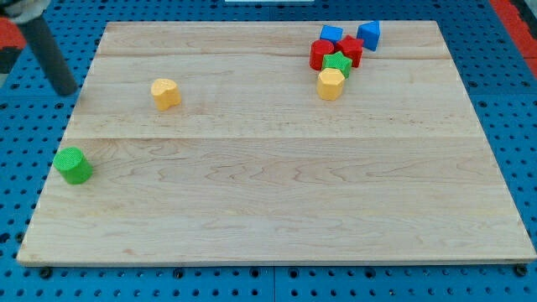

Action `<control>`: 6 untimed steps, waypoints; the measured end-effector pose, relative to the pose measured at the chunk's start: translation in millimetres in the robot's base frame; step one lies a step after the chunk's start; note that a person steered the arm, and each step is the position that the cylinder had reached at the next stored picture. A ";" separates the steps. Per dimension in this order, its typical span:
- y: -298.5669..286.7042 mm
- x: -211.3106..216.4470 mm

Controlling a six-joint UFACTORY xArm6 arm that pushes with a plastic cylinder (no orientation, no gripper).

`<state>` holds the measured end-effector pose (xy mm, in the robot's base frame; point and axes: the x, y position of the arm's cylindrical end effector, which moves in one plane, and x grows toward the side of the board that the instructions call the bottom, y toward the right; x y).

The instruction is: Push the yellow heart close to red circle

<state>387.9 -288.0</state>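
Note:
A yellow heart-like block (165, 93) lies on the wooden board (277, 193) at the upper left. The red circle (320, 55) sits in a tight cluster at the view's top right, far to the right of the heart. My tip (66, 90) is at the board's left edge, to the left of the yellow heart and apart from it. The dark rod slants up to the view's top left corner.
The cluster also holds a second red block (351, 49), a green star (337, 64), another yellow block (331, 84) and two blue blocks (331, 34) (368, 33). A green round block (73, 165) lies near the left edge, below my tip.

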 end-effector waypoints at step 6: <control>92.7 38.1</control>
<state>426.0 -195.3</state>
